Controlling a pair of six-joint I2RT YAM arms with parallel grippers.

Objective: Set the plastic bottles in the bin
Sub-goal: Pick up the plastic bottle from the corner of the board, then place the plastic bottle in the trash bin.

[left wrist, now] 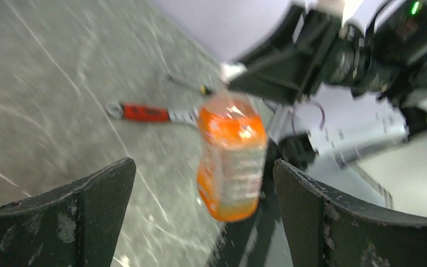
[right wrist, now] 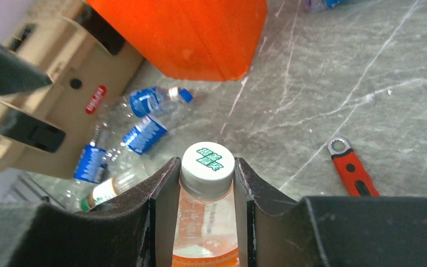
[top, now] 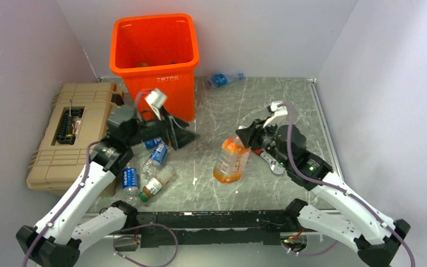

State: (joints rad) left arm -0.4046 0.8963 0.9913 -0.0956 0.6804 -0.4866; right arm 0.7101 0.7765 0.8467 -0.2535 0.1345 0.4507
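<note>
Bottle cap [right wrist: 207, 161] print: R wrist only

Soft, even light from above; the grey bench [top: 289, 105] carries only faint, short shadows. My left wrist view is smeared with blur: the orange bottle [left wrist: 231, 158], glinting near its shoulder, and the red wrench [left wrist: 144, 113] look streaked. My right wrist view is crisp at the white cap [right wrist: 207, 161], though my left pincer [right wrist: 207, 181] sits dark and soft.

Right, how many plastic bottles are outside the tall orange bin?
6: four clear bottles by the left arm, another at the back wall, orange bottle in the right gripper; others possibly hidden.
</note>
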